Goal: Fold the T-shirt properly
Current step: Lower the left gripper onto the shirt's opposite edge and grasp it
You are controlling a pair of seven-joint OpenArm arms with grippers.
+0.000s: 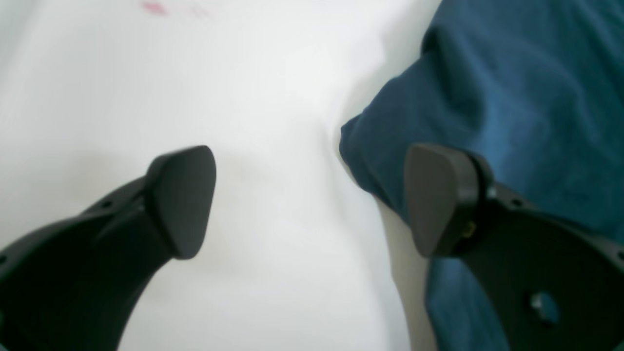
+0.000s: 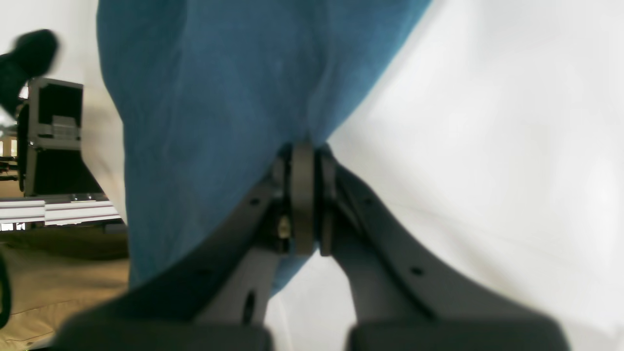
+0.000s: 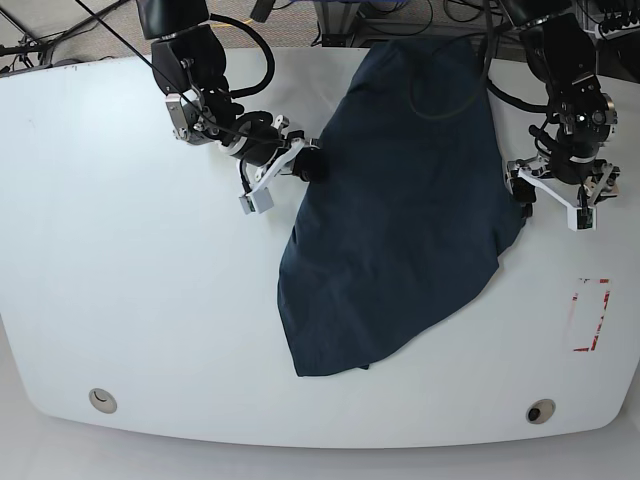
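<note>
And here we are with the dark navy T-shirt (image 3: 400, 220) sprawled through the middle of the base view, from the upper centre down to the lower centre, on the white table (image 3: 150, 330). The right gripper (image 2: 312, 151), at the upper left of that frame, has its fingers closed together on the shirt's edge (a narrow pinch, by the look of it). Over at the upper right, the left gripper (image 1: 309, 202) is spread wide with nothing between its fingers, one finger over the cloth and the other over bare table!

The step in hand looks like getting a matching grip on the opposite edge. To do it well, shift the left fingers so they straddle that jutting corner, go low, close on the cloth alone, then lift both sides level and keep gentle tension so no crease gets trapped.

Now the lie of it: the long axis runs from the upper centre to the lower centre, leaning a touch leftward at the bottom. Which end is the collar? Cannot tell from here.
</note>
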